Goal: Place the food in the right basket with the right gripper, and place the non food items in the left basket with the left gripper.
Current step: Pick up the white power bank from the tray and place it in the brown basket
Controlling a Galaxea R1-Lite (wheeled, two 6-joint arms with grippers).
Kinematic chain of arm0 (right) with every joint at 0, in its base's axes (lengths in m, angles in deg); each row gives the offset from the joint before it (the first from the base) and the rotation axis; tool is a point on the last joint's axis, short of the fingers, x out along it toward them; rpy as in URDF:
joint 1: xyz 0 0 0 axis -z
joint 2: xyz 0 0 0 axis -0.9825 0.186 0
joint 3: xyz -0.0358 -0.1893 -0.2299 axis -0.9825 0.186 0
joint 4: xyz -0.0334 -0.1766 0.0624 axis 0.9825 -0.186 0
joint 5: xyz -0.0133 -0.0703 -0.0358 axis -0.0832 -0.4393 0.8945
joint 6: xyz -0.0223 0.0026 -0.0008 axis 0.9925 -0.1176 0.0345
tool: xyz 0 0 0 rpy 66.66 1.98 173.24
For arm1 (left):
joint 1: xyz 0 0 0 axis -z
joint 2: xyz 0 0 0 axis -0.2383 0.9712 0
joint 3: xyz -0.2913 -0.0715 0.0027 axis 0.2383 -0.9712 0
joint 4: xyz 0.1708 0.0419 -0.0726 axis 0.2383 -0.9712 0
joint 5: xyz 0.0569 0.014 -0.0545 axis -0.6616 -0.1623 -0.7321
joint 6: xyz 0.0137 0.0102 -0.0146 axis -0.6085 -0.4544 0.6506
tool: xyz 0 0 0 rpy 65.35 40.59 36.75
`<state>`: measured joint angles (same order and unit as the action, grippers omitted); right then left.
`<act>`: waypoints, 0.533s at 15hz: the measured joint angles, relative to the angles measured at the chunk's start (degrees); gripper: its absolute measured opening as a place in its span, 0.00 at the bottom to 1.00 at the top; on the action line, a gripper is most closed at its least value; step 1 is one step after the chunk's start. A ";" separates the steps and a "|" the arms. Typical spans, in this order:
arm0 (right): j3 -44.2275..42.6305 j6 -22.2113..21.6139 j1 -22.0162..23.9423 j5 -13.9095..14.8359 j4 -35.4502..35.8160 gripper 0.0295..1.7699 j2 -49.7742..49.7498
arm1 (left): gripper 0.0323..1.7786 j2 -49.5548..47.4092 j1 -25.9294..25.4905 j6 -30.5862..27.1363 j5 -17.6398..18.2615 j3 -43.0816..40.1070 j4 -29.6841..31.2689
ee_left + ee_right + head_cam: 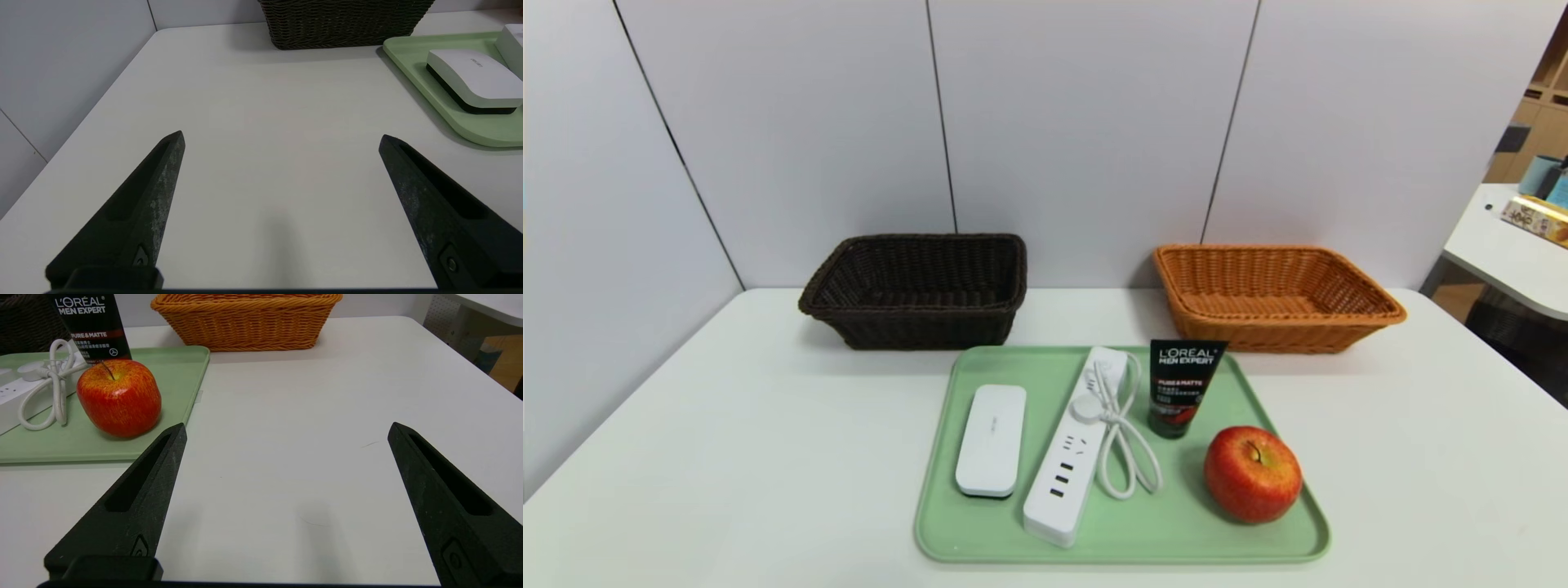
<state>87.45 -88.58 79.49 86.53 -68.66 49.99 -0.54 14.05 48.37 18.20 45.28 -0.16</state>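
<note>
Fingers: left gripper (282,136) apart, right gripper (286,428) apart | apple (1252,473) on tray (947,531) | baskets behind

Tray (1258,384) before two baskets (915,290) (1274,298), bearing case (991,439), power strip (1070,453), tube (1181,385), apple (1252,474), left to right.

Pale panelled walls (1086,122) enclose a white table (727,457).

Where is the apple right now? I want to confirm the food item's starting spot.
In the head view the apple sits at the near right corner of the green tray, just right of the black face-wash tube and nearer than the orange basket.
</note>
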 joint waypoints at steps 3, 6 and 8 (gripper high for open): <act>0.00 -0.02 0.00 0.00 0.02 0.96 0.00 | 0.95 0.00 0.00 0.00 -0.02 0.00 0.00; 0.00 0.00 0.01 0.05 -0.01 0.96 0.00 | 0.95 0.00 0.00 -0.02 -0.02 0.00 0.00; 0.00 0.16 0.04 0.07 0.00 0.96 0.00 | 0.95 0.00 -0.02 -0.02 -0.04 0.00 0.00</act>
<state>87.45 -88.42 79.52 86.61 -68.66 49.99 -0.54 14.03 48.34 18.16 45.28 -0.16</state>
